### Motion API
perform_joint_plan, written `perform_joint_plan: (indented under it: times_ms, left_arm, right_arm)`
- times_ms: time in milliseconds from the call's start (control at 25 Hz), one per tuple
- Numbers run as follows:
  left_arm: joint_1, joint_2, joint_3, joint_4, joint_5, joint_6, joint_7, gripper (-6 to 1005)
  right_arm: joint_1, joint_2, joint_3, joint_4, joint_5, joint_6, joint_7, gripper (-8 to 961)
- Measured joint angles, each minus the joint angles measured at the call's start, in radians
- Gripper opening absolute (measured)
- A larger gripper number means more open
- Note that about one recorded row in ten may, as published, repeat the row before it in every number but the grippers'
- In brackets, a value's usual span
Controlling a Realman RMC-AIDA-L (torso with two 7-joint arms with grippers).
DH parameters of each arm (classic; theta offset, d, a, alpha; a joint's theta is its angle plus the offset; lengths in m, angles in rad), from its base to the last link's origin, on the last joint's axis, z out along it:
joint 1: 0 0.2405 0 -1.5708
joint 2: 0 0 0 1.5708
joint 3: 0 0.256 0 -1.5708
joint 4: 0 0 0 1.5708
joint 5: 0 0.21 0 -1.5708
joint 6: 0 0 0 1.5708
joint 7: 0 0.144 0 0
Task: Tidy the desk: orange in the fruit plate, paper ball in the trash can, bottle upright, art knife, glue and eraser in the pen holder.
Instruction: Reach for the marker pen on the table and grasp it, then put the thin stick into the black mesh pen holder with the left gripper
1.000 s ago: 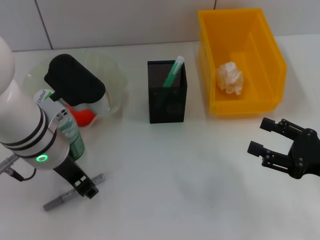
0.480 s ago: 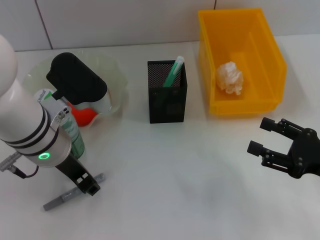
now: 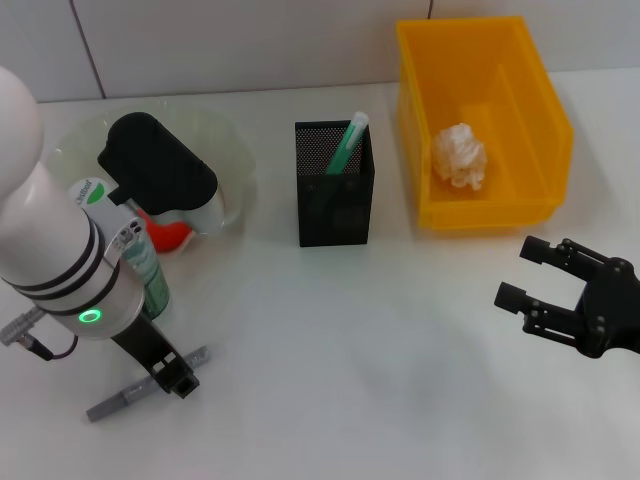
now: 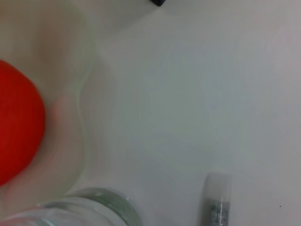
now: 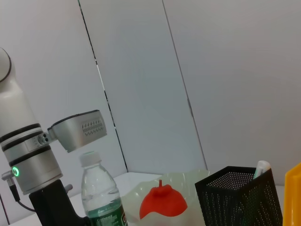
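A grey art knife (image 3: 140,388) lies flat near the table's front left. My left gripper (image 3: 172,377) is down right over its middle, touching or nearly touching it. Just behind stands the bottle (image 3: 146,272), upright, with a green label. The orange (image 3: 167,234) rests in the clear fruit plate (image 3: 232,160). In the black mesh pen holder (image 3: 335,190) stands a green glue stick (image 3: 345,147). The paper ball (image 3: 460,155) lies in the yellow trash can (image 3: 520,90). My right gripper (image 3: 540,273) hovers open at the front right. The eraser is out of view.
The left wrist view shows the knife's end (image 4: 216,202), the bottle's shoulder and the orange (image 4: 19,125) close by. My bulky left arm (image 3: 60,250) hides part of the plate. White wall tiles bound the table's back edge.
My left arm has shifted very slightly to the right above the knife. The knife, the bottle and the right arm have not moved.
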Motion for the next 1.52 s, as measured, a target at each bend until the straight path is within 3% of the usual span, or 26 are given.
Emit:
perform_joint_plan:
  times_ms: [760, 1320, 1520]
  left_arm:
    - [-0.003, -0.002, 0.036, -0.005, 0.007, -0.007, 0.001, 354]
    - [-0.003, -0.002, 0.034, -0.005, -0.001, -0.015, 0.025, 165]
    - [-0.004, -0.002, 0.031, 0.001, -0.006, -0.009, 0.026, 145]
  right_arm:
    - [0.002, 0.000, 0.003, 0.006, -0.008, 0.001, 0.000, 808]
    - [-0.001, 0.000, 0.004, 0.006, -0.009, 0.001, 0.000, 808]
    - [-0.002, 0.000, 0.004, 0.006, -0.009, 0.002, 0.000, 809]
